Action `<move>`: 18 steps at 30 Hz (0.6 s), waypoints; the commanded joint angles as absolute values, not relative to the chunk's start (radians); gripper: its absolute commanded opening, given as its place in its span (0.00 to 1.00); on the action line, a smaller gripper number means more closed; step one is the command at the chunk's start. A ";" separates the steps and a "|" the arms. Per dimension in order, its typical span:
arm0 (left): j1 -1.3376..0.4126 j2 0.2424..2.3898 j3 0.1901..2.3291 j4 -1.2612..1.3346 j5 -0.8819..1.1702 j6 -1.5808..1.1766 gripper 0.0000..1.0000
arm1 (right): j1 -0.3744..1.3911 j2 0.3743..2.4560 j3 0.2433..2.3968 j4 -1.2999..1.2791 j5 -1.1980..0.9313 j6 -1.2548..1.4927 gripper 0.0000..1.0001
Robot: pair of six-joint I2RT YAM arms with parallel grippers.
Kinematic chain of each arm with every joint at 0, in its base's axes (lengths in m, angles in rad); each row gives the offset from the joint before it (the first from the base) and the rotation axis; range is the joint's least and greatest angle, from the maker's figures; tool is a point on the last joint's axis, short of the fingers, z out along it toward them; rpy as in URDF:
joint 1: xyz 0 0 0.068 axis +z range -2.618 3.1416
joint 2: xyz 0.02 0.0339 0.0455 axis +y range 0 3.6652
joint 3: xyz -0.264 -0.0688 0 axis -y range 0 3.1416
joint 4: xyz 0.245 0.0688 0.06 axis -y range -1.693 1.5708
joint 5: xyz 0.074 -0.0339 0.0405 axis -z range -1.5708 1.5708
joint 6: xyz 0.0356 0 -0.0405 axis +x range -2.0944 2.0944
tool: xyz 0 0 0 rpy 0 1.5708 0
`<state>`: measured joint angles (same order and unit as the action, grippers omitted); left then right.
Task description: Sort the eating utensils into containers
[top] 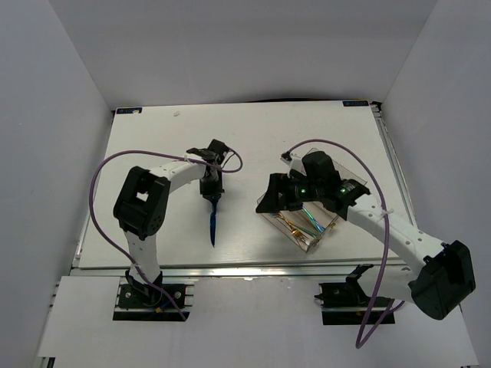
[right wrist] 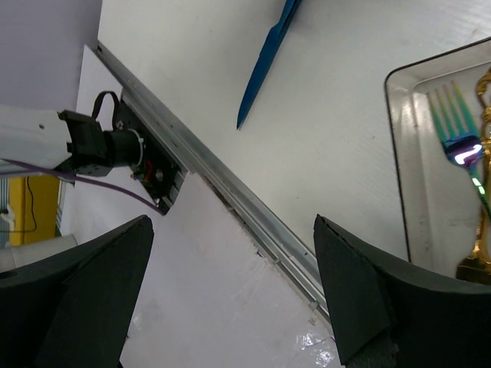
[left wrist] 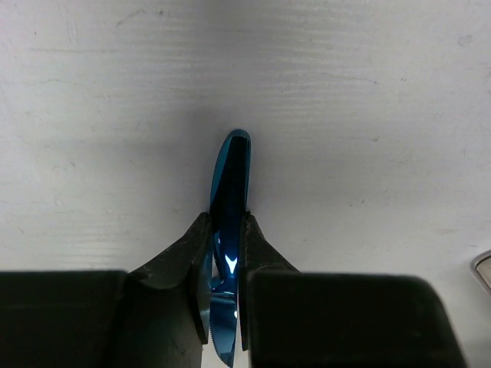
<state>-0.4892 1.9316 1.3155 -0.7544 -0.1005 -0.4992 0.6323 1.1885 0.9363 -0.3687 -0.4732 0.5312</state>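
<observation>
My left gripper (top: 210,193) is shut on a blue knife (top: 213,224) left of the table's middle. In the left wrist view the gripper (left wrist: 228,224) pinches the knife (left wrist: 230,172) near mid-length; the handle points away and the serrated blade runs back between the fingers. The knife casts a soft shadow and seems a little above the table. The clear organizer tray (top: 331,227) lies right of centre and holds gold and rainbow utensils (top: 295,224). My right gripper (top: 270,201) is open and empty at the tray's left end. In the right wrist view the gripper (right wrist: 232,222) shows the tray's rim (right wrist: 399,153), a rainbow fork (right wrist: 453,130) and the knife (right wrist: 265,61).
An aluminium rail (right wrist: 230,199) runs along the table's near edge, with the left arm's base (right wrist: 100,146) in front of it. Purple cables (top: 100,172) loop off both arms. White walls stand at the left, right and back. A small white speck (top: 176,113) lies near the far edge.
</observation>
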 commanded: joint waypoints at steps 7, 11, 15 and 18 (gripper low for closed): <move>-0.509 1.844 1.339 -0.804 -0.146 -0.552 0.00 | 0.732 1.212 0.871 -0.192 -0.442 0.566 0.89; -0.520 1.827 1.327 -0.795 -0.160 -0.571 0.00 | 0.732 1.221 0.876 -0.202 -0.433 0.568 0.89; -0.528 1.853 1.316 -0.798 -0.169 -0.575 0.00 | 0.735 1.236 0.865 -0.190 -0.434 0.578 0.89; -0.537 1.881 1.316 -0.816 -0.216 -0.583 0.00 | 0.739 1.232 0.856 -0.173 -0.436 0.595 0.89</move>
